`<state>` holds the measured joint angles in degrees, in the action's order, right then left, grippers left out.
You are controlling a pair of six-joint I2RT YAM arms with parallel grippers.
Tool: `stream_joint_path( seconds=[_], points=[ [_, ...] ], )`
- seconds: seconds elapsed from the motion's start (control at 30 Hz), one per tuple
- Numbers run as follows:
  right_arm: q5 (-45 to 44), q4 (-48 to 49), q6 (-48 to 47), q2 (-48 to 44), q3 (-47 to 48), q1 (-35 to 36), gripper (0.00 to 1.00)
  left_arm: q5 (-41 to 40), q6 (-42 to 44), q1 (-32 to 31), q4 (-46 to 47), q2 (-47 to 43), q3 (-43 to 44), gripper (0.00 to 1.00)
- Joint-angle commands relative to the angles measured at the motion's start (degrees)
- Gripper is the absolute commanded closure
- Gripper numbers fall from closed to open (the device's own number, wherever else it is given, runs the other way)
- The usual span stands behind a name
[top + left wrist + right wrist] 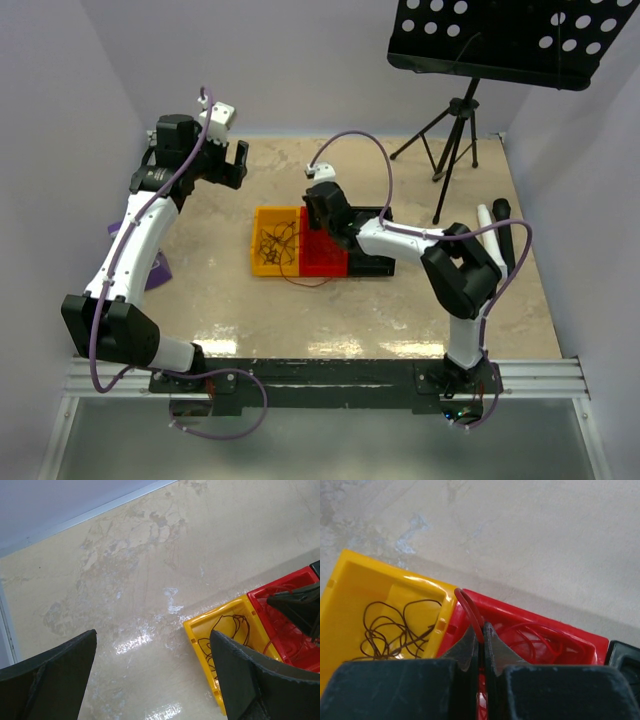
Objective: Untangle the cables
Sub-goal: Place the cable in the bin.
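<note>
Right fingers [496,655] pinch red wire [469,608] at its free loop, likely light and springy; left fingers [250,680] wide, empty.

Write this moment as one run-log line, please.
right claw: shut on red wire, over red bin | left claw: open, empty | dark wires: in yellow bin
</note>
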<state>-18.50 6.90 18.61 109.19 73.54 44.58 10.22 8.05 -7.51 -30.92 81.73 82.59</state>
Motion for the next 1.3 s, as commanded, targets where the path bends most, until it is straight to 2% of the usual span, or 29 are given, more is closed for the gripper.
stream_joint_path(
  seconds=[0.0,0.2,0.43,0.5,0.63,0.7,0.83,1.03,1.27],
  points=[
    [1.1,1.0,0.5,-1.3,-2.4,-0.5,1.00,0.2,-1.6,0.5,1.6,-0.8,-0.8,0.00],
    [3.7,0.1,-0.3,-0.5,-3.6,-0.8,1.00,0.6,-2.2,0.5,1.8,-0.7,-1.1,0.00],
    [6.8,-4.3,-1.6,1.5,0.6,-2.9,0.99,0.7,-2.3,0.5,1.7,-0.8,-1.3,0.00],
    [8.0,-6.4,-2.2,2.3,2.2,-3.4,0.94,0.6,-2.3,0.5,1.8,-1.0,-1.3,0.00],
    [8.5,-8.3,-2.9,1.2,2.3,-3.4,0.68,0.7,-2.4,0.5,1.7,-1.1,-1.0,0.00],
    [8.5,-8.8,-3.0,-0.4,2.2,-3.4,0.60,0.9,-2.7,0.5,1.8,-1.1,-0.9,0.00],
    [8.7,-11.0,-3.8,-2.9,3.6,-3.5,0.53,0.9,-3.0,0.5,1.9,-0.8,-0.9,0.00],
    [10.3,-13.6,-4.5,-6.5,7.2,-4.2,0.55,0.9,-3.0,0.5,1.8,-0.8,-1.2,0.00],
    [7.5,-12.9,-4.7,-4.3,10.4,-4.8,0.67,1.1,-3.4,0.5,2.0,-0.7,-1.3,0.00]
  ],
)
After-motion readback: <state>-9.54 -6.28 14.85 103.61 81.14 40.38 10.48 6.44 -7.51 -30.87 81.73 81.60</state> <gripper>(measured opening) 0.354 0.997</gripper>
